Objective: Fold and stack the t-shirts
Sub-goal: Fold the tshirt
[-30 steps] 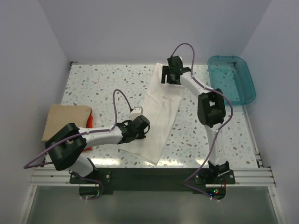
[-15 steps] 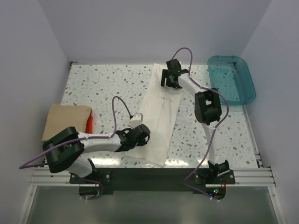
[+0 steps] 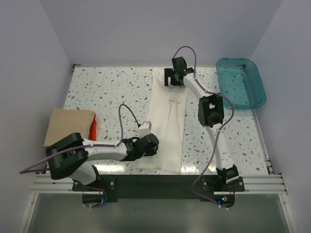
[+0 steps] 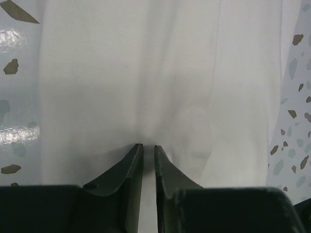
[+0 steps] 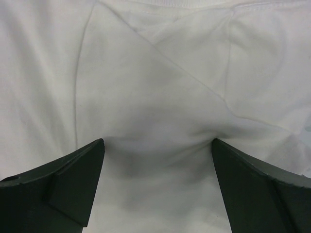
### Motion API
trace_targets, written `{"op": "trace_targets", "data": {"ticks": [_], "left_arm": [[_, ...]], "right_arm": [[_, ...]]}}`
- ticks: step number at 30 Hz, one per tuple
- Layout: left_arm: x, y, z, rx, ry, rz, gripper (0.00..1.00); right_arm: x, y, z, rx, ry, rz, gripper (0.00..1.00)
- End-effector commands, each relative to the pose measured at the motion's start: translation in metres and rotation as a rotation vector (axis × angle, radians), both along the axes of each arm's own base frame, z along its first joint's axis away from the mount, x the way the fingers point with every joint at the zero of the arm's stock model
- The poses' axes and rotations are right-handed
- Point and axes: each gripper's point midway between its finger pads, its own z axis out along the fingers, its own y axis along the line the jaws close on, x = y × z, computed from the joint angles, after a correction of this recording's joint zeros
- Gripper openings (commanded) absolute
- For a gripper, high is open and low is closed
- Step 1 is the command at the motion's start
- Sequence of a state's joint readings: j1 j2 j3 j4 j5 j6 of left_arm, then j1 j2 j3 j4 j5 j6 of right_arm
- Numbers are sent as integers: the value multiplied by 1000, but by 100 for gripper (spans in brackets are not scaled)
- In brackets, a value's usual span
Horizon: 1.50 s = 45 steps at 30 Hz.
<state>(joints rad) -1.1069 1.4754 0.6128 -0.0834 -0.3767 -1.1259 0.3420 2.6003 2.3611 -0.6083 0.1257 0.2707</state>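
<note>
The white t-shirt (image 3: 167, 121) lies as a long narrow strip running from the far middle of the table to its near edge. At the strip's near left edge, my left gripper (image 3: 149, 145) has its jaws pinched almost together on the white cloth (image 4: 146, 73), which puckers at the tips (image 4: 147, 145). My right gripper (image 3: 174, 80) rests at the far end, open wide, both fingertips pressing down on the cloth (image 5: 155, 73) and none of it gripped (image 5: 156, 141). A folded tan t-shirt (image 3: 68, 126) sits at the left edge with a red one (image 3: 93, 129) showing beneath it.
A teal plastic bin (image 3: 241, 82) stands at the far right. The speckled tabletop (image 3: 112, 92) runs between the strip and the tan stack. Walls close in on the left, back and right.
The white strip has swung from a slant to lie straight front to back. My left gripper drew its end toward the near edge. My right gripper shifted left at the far end and opened wider.
</note>
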Motion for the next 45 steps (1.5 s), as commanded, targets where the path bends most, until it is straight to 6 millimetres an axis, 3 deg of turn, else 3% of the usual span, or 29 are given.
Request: {"op": "trace_targets", "data": {"ticks": [1, 4, 7, 8, 11, 12, 14, 15, 17, 19, 20, 21, 22, 23, 24, 25, 26, 27, 28, 29, 30, 32, 33, 35, 37, 38, 45], "left_arm": [[-21, 9, -21, 80, 97, -48, 22], [-12, 3, -13, 66, 72, -44, 30], [3, 0, 5, 34, 27, -39, 36], [7, -2, 11, 23, 13, -40, 39], [17, -3, 35, -12, -43, -40, 45], [21, -2, 41, -15, -55, -32, 45], [22, 2, 53, -30, -72, -22, 46], [21, 7, 53, -28, -76, -14, 46], [20, 14, 62, -55, -88, 11, 47], [17, 24, 64, -74, -88, 32, 47], [15, 28, 63, -76, -85, 41, 47], [13, 34, 64, -82, -90, 51, 46], [9, 40, 60, -76, -76, 67, 45], [7, 44, 58, -78, -70, 77, 45], [3, 53, 53, -74, -63, 89, 45], [0, 57, 49, -78, -53, 105, 45], [-2, 61, 44, -80, -49, 110, 45], [-8, 68, 36, -79, -37, 117, 44], [-8, 69, 34, -88, -40, 120, 43], [-10, 70, 31, -94, -39, 116, 43], [-15, 74, 22, -90, -23, 107, 43], [-18, 73, 17, -105, -18, 99, 42], [-24, 74, 10, -105, 0, 82, 41], [-26, 71, 8, -132, -3, 65, 40], [-30, 70, 5, -161, -2, 52, 40], [-31, 70, 5, -166, -2, 48, 39], [-39, 81, -6, -126, 37, 76, 37]], "right_arm": [[6, 5, -15, -11, 3, 105, 96], [13, 7, -10, -12, -33, 118, 97], [19, 9, 10, 2, -77, 111, 99], [20, 10, 31, 14, -111, 107, 99], [21, 7, 66, 27, -162, 81, 98], [17, 6, 92, 38, -193, 72, 99], [11, -1, 112, 44, -207, 31, 99], [2, -4, 133, 55, -221, 19, 99], [-12, -8, 148, 91, -215, -21, 99], [-42, -13, 157, 119, -190, -59, 99], [-55, -9, 156, 127, -178, -58, 99], [-79, -13, 125, 99, -103, -65, 99], [-94, -15, 154, 139, -154, -87, 99], [-124, -18, 117, 121, -71, -87, 98], [-136, -17, 120, 149, -82, -91, 98], [-153, -16, 137, 208, -110, -103, 95], [-170, -12, 134, 229, -105, -89, 94], [-199, -16, 101, 220, -35, -106, 92], [-214, -16, 95, 222, -27, -100, 91], [-235, -6, 108, 248, -59, -65, 89], [-262, -11, 80, 222, -3, -62, 88], [-295, -2, 84, 274, -17, -48, 84], [-317, -8, 62, 263, 21, -52, 83], [-346, -3, 51, 295, 48, -45, 79], [-373, -15, 38, 297, 69, -74, 77], [-392, -18, 22, 287, 102, -57, 75], [-451, -15, 0, 378, 178, -26, 72]]}}
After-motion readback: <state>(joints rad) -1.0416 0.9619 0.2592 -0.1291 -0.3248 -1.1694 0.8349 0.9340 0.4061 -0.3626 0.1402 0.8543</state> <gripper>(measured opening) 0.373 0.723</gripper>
